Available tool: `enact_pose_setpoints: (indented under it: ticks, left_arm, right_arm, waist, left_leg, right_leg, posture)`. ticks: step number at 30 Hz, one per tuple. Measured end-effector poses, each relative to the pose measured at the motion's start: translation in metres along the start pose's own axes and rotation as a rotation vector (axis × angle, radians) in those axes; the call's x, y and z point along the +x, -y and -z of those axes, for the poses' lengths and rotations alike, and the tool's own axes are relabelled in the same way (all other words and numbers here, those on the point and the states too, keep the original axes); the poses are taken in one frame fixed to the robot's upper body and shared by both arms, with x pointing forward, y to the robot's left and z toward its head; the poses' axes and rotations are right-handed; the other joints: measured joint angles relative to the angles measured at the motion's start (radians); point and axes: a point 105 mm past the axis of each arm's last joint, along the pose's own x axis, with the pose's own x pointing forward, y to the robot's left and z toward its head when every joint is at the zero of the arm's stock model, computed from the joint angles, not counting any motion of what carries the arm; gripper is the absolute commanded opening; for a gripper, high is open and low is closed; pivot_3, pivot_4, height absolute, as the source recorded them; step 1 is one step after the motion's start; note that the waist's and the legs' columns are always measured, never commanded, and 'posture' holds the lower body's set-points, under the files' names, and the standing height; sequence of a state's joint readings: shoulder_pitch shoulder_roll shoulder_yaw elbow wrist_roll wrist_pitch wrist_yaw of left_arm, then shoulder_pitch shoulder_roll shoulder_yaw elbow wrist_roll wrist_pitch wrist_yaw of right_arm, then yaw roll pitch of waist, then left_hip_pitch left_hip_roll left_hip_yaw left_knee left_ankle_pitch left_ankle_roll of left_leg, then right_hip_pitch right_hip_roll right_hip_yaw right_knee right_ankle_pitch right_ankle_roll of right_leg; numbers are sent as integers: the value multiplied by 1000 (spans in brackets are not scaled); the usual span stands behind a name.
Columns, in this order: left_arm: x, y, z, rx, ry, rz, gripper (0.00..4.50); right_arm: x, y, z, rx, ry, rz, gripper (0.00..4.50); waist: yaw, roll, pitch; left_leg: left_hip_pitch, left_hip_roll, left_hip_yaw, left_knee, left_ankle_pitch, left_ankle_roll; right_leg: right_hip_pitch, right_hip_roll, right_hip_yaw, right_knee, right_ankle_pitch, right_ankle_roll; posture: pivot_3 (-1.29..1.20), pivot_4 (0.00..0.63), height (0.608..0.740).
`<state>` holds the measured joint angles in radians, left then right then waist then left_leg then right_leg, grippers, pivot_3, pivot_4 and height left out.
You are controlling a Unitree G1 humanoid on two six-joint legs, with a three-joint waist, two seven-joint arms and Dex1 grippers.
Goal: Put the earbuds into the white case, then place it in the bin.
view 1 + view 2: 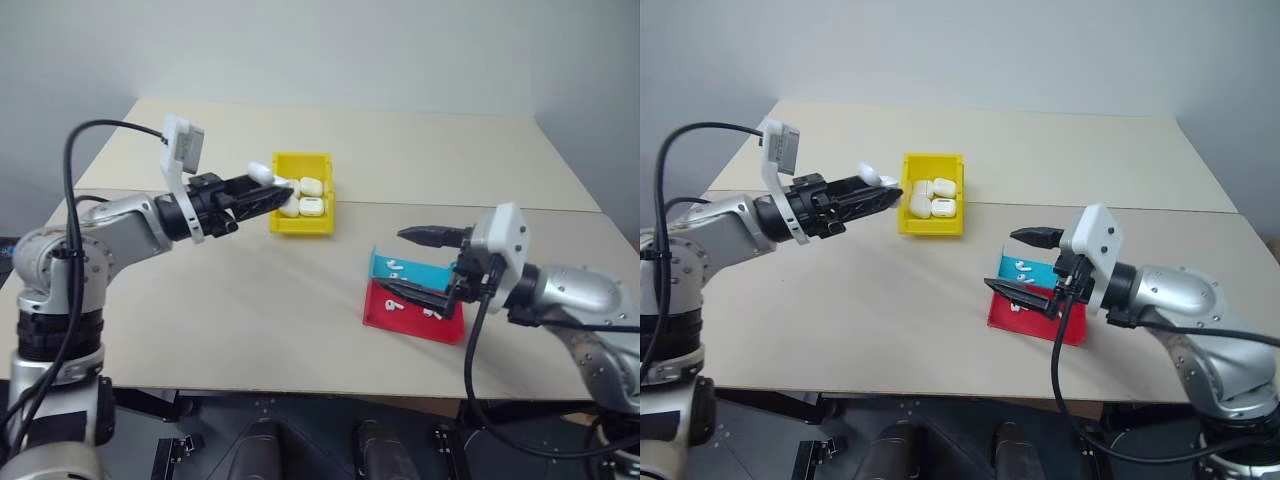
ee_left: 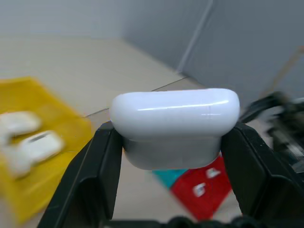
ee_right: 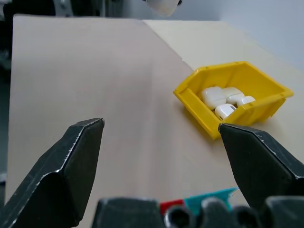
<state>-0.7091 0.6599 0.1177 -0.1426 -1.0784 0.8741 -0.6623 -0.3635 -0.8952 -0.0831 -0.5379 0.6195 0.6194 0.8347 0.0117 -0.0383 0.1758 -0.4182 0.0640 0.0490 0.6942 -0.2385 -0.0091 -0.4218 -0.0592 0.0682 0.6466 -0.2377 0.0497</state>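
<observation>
While my left gripper (image 1: pixel 262 186) clamps the white case (image 1: pixel 260 172) beside the bin (image 1: pixel 303 222) for filling | right gripper (image 1: pixel 415 265) gapes empty over the trays (image 1: pixel 413 322), ready for earbuds (image 1: pixel 394 266).

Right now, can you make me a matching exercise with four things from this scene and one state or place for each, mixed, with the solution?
Things:
1. left gripper
2. right gripper
3. yellow bin
4. red tray

States:
a. open, holding nothing
b. holds several white cases
c. shut on a white case
d. lies on the table beside the blue tray

Pairs: 1-c, 2-a, 3-b, 4-d
</observation>
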Motion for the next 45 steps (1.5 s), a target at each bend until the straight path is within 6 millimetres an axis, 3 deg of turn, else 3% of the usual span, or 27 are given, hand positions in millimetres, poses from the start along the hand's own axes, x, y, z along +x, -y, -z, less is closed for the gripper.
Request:
enact_pose_setpoints:
  ticks: [4, 9, 11, 15, 18, 21, 39, 45]
  left_arm:
    - [20, 22, 13, 157, 40, 216, 2796]
    - [19, 42, 31, 298, 65, 528, 2796]
    - [23, 44, 37, 307, 74, 603, 2796]
    - [23, 46, 41, 313, 70, 643, 2796]
    - [23, 45, 43, 323, 61, 653, 2796]
    - [22, 45, 46, 324, 48, 652, 2796]
    - [17, 53, 60, 287, -21, 604, 2796]
    - [17, 54, 59, 297, -20, 595, 2796]
  right_arm:
    - [3, 16, 10, -13, -182, -21, 4500]
    - [14, 11, 11, 15, -338, -135, 4500]
    - [18, 6, 20, 36, -427, -176, 4500]
    - [21, 0, 38, 72, -543, -216, 4500]
    - [22, -1, 52, 87, -622, -224, 3964]
    - [26, 1, 58, 84, -657, -219, 3006]
    - [48, -9, 90, -15, -789, -245, 3006]
    - [55, -7, 93, -59, -786, -255, 3006]
  waist:
    - [-4, 0, 0]
    - [-16, 0, 0]
    - [-16, 0, 0]
    - [-15, 0, 0]
    - [-17, 0, 0]
    - [-22, 0, 0]
    - [-25, 0, 0]
    - [-25, 0, 0]
  left_leg:
    - [0, 0, 0, 0, 0, 0]
    - [-1, 1, -1, 0, 0, 0]
    - [-2, 1, -1, 1, 0, 0]
    - [-4, 0, -1, 1, 0, 1]
    - [-4, 1, -1, 1, 0, 1]
    - [-4, 1, -1, 1, 0, 1]
    - [-4, 1, -2, 1, 0, 1]
    - [-4, 1, -2, 1, 0, 1]
  right_leg:
    - [-1, 1, 0, 0, 0, 0]
    - [-2, 1, 0, 1, 0, -1]
    - [-2, 1, 0, 0, 0, 0]
    - [-4, 0, 0, 0, 0, 0]
    - [-4, 1, 0, 0, 0, 0]
    - [-4, 1, 0, 1, 0, 0]
    - [-4, 1, 0, 1, 0, 0]
    - [-4, 1, 0, 1, 0, 0]
  posture:
    - [0, 150, 740]
    - [0, 150, 740]
    - [0, 150, 740]
    - [0, 150, 740]
    - [0, 150, 740]
    - [0, 150, 740]
    - [0, 150, 740]
    - [0, 150, 740]
